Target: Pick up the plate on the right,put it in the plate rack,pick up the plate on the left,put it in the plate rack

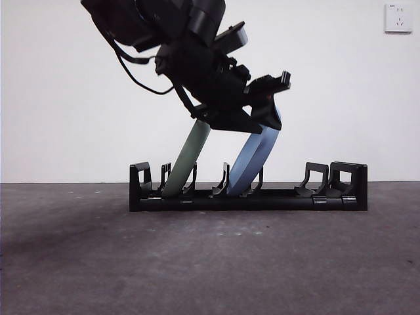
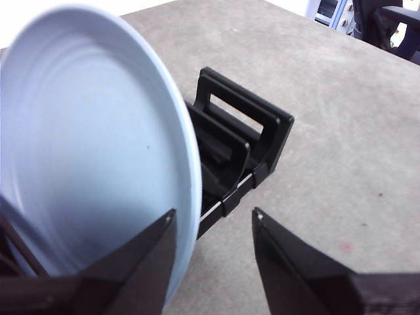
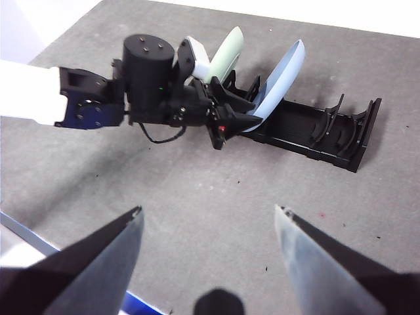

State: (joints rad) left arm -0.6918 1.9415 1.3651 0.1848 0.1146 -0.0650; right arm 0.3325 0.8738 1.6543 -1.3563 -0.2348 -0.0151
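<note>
The plate rack (image 1: 341, 197) lies across the table's middle. A pale green plate (image 1: 188, 157) leans in its left slots, and a light blue plate (image 1: 254, 156) leans in the middle slots. My left gripper (image 1: 261, 111) is at the blue plate's top rim. In the left wrist view the left gripper (image 2: 214, 213) is open, and the blue plate (image 2: 92, 151) has its rim just inside one jaw. The rack's end block (image 2: 249, 141) shows beyond it. My right gripper (image 3: 209, 210) hangs open and empty high over the table, looking at the left arm (image 3: 151, 92), both plates and the rack (image 3: 321, 128).
Grey table surface (image 1: 210, 262) spreads before the rack. The rack's right slots (image 1: 315, 180) hold nothing. A white wall with a socket (image 1: 398, 18) stands behind. The table's near edge (image 3: 26, 239) shows in the right wrist view.
</note>
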